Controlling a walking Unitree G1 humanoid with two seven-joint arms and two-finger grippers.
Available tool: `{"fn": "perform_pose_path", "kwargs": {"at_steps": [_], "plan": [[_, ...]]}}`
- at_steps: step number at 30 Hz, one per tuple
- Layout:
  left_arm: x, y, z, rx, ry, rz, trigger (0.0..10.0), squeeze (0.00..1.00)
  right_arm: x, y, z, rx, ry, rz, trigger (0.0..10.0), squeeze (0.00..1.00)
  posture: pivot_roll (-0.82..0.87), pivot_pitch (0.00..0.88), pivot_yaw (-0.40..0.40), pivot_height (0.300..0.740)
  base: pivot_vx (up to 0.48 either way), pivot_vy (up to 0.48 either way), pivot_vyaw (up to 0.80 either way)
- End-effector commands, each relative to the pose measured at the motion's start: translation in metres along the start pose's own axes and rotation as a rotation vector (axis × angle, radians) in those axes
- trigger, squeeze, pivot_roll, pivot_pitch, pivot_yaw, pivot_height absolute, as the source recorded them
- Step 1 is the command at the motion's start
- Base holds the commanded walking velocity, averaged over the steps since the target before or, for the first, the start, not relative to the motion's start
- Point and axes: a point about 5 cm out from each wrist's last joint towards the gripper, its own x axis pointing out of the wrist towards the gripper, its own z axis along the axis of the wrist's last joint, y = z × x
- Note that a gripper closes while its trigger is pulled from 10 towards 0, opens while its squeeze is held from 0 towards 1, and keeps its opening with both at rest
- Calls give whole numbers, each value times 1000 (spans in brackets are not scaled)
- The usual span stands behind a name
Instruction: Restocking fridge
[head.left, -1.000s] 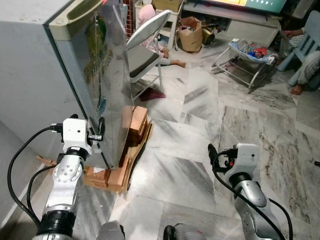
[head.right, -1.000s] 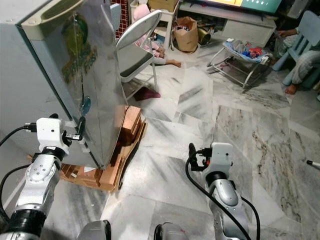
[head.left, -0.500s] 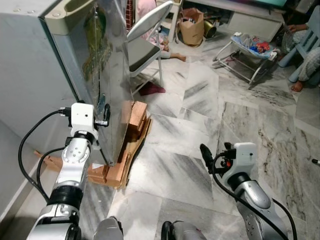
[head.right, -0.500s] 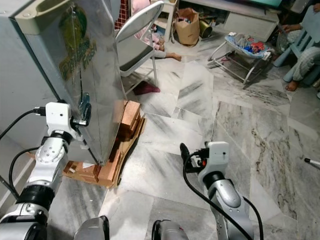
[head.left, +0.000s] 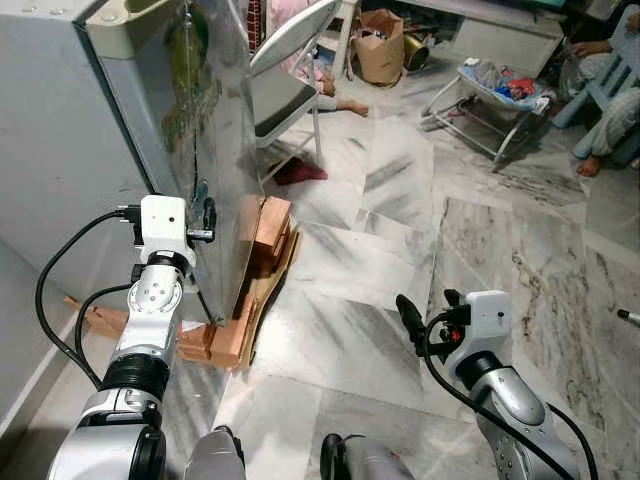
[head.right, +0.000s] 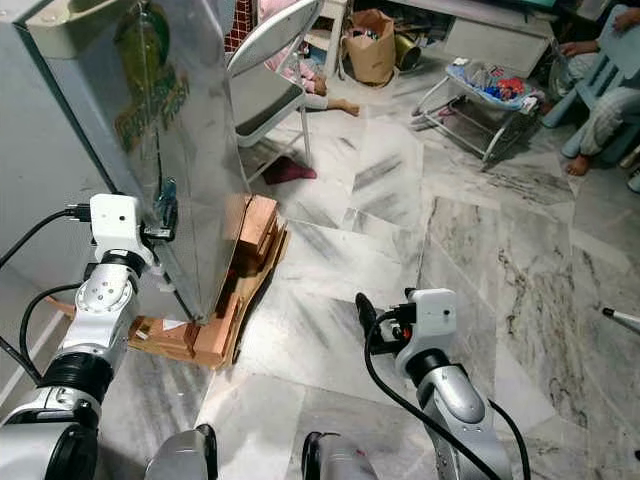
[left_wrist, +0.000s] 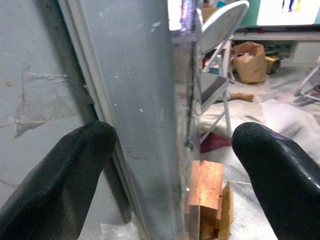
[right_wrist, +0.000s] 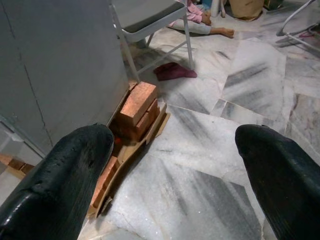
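The grey fridge (head.left: 60, 130) stands at the left, its shiny steel door (head.left: 215, 130) facing right and down the room. My left gripper (head.left: 205, 222) is at the door's lower free edge. In the left wrist view it is open (left_wrist: 175, 150), one black finger on each side of the door's edge (left_wrist: 145, 100), pads apart from the metal. My right gripper (head.left: 425, 315) hangs open over the marble floor, holding nothing; its wrist view looks between the fingers (right_wrist: 175, 150) at the fridge's base.
Bricks (head.left: 265, 235) and flattened cardboard (head.left: 245, 320) prop the fridge's base. A folding chair (head.left: 290, 80) stands just behind the door. Farther back are a paper bag (head.left: 385, 45), a baby bouncer (head.left: 495, 95) and a seated person (head.left: 610, 110). Open marble floor (head.left: 380, 250) lies to the right.
The camera has shifted. My left gripper has shifted a little at the door's edge. The right arm has hardly moved.
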Motion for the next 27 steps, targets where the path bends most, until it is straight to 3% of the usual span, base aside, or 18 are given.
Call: {"fn": "perform_pose_path", "kwargs": {"at_steps": [1, 9, 13, 14, 17, 18, 19, 20, 21, 22, 25, 27], "plan": [[-2, 0, -4, 9, 12, 12, 10000, 0, -3, -5, 2, -16, -6, -16, 10000, 0, -41, 159, -96, 740, 0, 0, 0], [6, -5, 3, 3, -5, -17, 10000, 0, -2, -7, 2, -20, -5, -19, 10000, 0, -47, 162, -92, 740, 0, 0, 0], [14, -27, 15, -19, -38, -148, 10000, 0, -2, -9, -2, -27, 7, -33, 10000, 0, -45, 161, -89, 740, 0, 0, 0], [15, -42, 21, -19, -62, -222, 10000, 0, -3, -12, -6, -50, 34, -49, 10000, 0, -42, 160, -88, 740, 0, 0, 0], [4, -104, 45, -20, -170, -517, 10000, 0, -6, -20, -20, -76, 108, -102, 10000, 0, -29, 157, -88, 740, 0, 0, 0], [-9, -138, 59, -12, -240, -673, 10000, 0, -6, -22, -23, -77, 123, -116, 10000, 0, -26, 155, -87, 740, 0, 0, 0], [-18, -155, 66, -16, -271, -755, 10000, 0, -6, -23, -24, -69, 127, -119, 10000, 0, -26, 154, -87, 740, 0, 0, 0], [-18, -155, 66, -16, -271, -755, 10000, 0, -6, -23, -24, -69, 127, -119, 10000, 0, -26, 154, -87, 740, 0, 0, 0], [-35, -184, 79, -48, -312, -887, 10000, 0, -5, -22, -25, -66, 128, -118, 10000, 0, -25, 152, -85, 740, 0, 0, 0], [-45, -198, 86, -68, -339, -950, 10000, 0, -5, -22, -25, -65, 127, -114, 10000, 0, -24, 151, -84, 740, 0, 0, 0], [-58, -218, 100, -122, -372, -1025, 10000, 0, -3, -20, -25, -58, 126, -102, 10000, 0, -23, 148, -80, 740, 0, 0, 0], [-52, -221, 105, -132, -379, -993, 10000, 0, -3, -18, -26, -53, 127, -96, 10000, 0, -24, 147, -76, 740, 0, 0, 0]]}}
